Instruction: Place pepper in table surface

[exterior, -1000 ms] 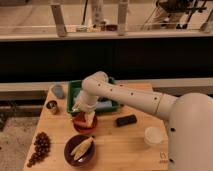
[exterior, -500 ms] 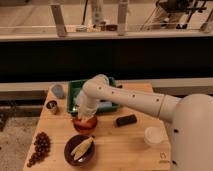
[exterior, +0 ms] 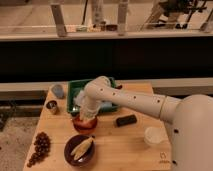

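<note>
My gripper [exterior: 85, 118] is at the end of the white arm and reaches straight down into a small red bowl [exterior: 84, 125] on the left half of the light tan table surface [exterior: 115, 145]. A red-orange patch at the gripper may be the pepper [exterior: 81, 119], but I cannot separate it from the bowl's red inside. The gripper hides most of the bowl's contents.
A green tray [exterior: 111, 89] lies behind the arm. A grey cup [exterior: 57, 90] and a small metal cup [exterior: 51, 106] stand at the left. Dark grapes [exterior: 39, 147], a dark bowl with bananas, a black block [exterior: 126, 120] and a white cup [exterior: 154, 135] are in front.
The gripper has sunk a little lower into the red bowl. The pale wrist part that showed above the bowl is now down at its rim.
</note>
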Controlling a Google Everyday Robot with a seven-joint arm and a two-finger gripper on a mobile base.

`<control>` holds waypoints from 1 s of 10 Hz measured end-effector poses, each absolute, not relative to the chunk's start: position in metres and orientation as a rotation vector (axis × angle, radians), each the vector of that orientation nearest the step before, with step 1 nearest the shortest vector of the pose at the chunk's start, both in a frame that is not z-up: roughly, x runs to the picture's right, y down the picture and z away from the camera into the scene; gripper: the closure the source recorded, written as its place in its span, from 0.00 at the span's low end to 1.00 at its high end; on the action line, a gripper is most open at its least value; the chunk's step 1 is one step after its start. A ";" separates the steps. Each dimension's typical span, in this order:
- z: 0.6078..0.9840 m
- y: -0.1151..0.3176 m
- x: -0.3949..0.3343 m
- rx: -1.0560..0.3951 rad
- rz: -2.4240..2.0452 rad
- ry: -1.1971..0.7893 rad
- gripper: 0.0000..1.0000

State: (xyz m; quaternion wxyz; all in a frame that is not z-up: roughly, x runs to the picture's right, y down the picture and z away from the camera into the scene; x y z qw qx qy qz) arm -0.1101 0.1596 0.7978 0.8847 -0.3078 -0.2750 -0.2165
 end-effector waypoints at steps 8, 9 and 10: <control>0.831 0.173 -0.105 -0.661 -0.426 -0.609 0.50; 0.836 0.176 -0.107 -0.667 -0.427 -0.613 0.50; 0.839 0.178 -0.107 -0.675 -0.428 -0.615 0.50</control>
